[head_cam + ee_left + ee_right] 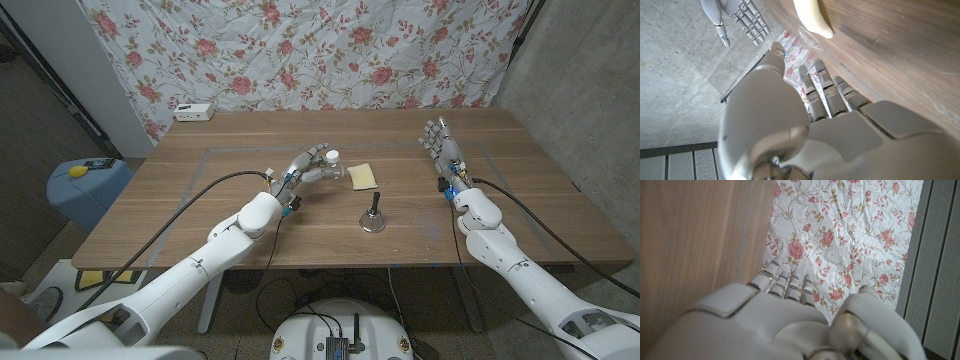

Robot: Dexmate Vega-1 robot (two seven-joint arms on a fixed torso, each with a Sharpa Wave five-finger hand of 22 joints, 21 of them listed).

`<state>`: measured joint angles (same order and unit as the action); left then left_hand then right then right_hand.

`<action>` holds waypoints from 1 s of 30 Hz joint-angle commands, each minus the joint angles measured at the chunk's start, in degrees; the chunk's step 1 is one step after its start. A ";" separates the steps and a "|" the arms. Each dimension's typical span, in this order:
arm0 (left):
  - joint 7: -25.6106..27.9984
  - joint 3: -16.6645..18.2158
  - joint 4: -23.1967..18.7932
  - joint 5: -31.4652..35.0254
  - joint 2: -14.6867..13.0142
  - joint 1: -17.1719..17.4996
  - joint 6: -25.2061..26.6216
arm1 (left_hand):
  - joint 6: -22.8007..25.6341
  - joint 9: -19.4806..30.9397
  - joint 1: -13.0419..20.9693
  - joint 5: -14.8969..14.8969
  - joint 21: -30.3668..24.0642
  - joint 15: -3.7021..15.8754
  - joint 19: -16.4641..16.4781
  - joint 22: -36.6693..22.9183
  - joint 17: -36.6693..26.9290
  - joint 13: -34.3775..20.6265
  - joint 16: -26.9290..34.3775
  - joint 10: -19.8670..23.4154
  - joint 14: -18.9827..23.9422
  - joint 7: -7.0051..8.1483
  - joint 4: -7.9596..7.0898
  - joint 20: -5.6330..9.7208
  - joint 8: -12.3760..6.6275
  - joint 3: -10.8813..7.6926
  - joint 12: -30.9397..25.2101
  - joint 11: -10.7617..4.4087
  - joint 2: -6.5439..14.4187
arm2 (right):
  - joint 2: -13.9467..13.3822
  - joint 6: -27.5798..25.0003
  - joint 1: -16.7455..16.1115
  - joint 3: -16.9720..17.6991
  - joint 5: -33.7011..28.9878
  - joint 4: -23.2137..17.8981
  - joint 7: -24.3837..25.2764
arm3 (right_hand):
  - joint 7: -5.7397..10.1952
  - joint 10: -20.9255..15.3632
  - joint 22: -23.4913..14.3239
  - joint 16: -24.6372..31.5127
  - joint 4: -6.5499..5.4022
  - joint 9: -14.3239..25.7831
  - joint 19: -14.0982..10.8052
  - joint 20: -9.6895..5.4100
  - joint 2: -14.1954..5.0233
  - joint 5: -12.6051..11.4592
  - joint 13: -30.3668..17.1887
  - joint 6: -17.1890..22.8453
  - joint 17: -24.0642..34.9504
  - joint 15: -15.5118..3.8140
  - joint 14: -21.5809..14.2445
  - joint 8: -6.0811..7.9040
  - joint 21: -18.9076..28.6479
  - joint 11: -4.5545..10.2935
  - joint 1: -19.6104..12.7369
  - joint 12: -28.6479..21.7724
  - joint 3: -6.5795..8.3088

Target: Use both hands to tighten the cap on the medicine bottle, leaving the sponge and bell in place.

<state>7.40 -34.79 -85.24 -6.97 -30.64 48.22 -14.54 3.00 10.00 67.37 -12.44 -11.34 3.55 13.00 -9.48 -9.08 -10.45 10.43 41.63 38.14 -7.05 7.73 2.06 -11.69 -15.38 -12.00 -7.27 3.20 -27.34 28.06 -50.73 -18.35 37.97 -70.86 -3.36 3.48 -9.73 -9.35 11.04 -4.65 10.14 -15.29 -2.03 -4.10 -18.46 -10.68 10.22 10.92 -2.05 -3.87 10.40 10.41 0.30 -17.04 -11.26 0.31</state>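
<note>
The small clear medicine bottle [335, 166] with a white cap stands near the table's middle. My left hand [308, 167] reaches it from the left, thumb and fingers spread to either side of it, with no firm grip visible. In the left wrist view my left hand's fingers [822, 85] stretch out straight toward the clear bottle [807, 39]. The yellow sponge [362, 177] lies just right of the bottle, and also appears in the left wrist view [812, 17]. The bell [372, 214] stands nearer me. My right hand [441, 146] is raised at the right, fingers apart, holding nothing.
A white box [193, 112] sits at the table's far left corner. A blue bin [85, 185] stands on the floor beyond the left edge. A floral cloth [840, 235] hangs behind the table. My right hand [737, 17] also shows in the left wrist view.
</note>
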 commanded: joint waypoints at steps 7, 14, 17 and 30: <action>-0.63 -0.89 0.49 -0.40 1.79 -1.29 -0.53 | 0.83 0.21 -0.50 0.04 -0.91 5.79 5.45 -0.10 -0.01 -0.37 -0.47 1.72 1.46 -3.66 0.20 0.85 0.56 -0.44 -0.05 -0.17 0.04 | -2.30 -2.26 -1.07 -0.24 -1.00 -3.96 0.43 | -0.40 -0.08 -0.18 0.07 -0.15 0.14 -0.38 -3.99 -0.19 -0.24 -0.07 0.50 0.21 -1.06 -0.28 0.38 0.24 -0.04 -0.11 -0.15 -0.25; -1.25 -0.98 0.97 -1.13 2.43 -1.81 -1.03 | 1.04 0.22 -0.32 0.12 -1.42 5.26 10.49 -0.03 -0.02 -0.48 -0.48 1.97 2.46 -3.73 0.64 -4.66 0.75 -0.87 0.32 0.16 -0.37 | -2.74 -2.47 -0.91 -0.37 -1.20 -4.46 0.00 | -0.44 -0.13 -0.18 0.05 -0.12 0.14 -0.35 -3.97 -0.25 -0.29 -0.07 0.55 0.20 -1.06 -0.24 0.38 0.24 -0.11 -0.16 -0.17 -0.26; -1.56 -1.03 1.31 -1.40 2.72 -2.16 -1.35 | 1.16 0.23 -0.11 0.13 -1.76 5.04 13.23 -0.07 -0.02 -0.53 -0.53 2.11 2.64 -3.73 0.78 -7.01 0.77 -1.15 0.43 0.39 -0.42 | -3.01 -2.79 -0.56 -0.72 -1.69 -4.82 -0.24 | -0.39 -0.12 -0.18 0.06 -0.10 0.13 -0.36 -3.99 -0.29 -0.31 -0.07 0.61 0.20 -1.06 -0.27 0.39 0.24 -0.10 -0.19 -0.17 -0.27; -3.06 -1.38 -1.21 -2.30 2.27 -3.65 4.10 | 0.75 0.23 -0.36 0.23 -1.32 4.06 15.15 -0.08 -0.06 -0.60 -0.66 2.02 2.07 -3.42 0.63 -8.94 0.97 -1.38 0.59 0.94 -0.56 | -6.16 -6.81 0.06 -2.35 -6.25 -8.85 1.84 | -0.31 0.00 -0.18 -0.02 0.03 0.13 -0.35 -3.91 -0.35 -0.40 -0.07 0.55 0.16 -1.10 -0.09 0.34 0.24 -0.11 -0.38 -0.13 -0.30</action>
<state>5.61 -35.73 -84.66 -8.55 -28.26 45.99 -14.40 3.70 10.00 67.01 -12.32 -12.80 3.68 27.94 -9.48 -9.09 -10.82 9.70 43.24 40.04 -7.14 8.53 -6.75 -10.99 -16.19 -11.40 -6.23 3.09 -30.89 24.55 -51.05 -19.55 35.56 -76.27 -3.38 3.06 -9.73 -9.35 11.04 -4.65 10.14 -15.28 -2.04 -4.12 -18.46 -10.68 10.64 10.93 -2.05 -3.87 10.40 10.41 0.30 -17.06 -11.26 0.31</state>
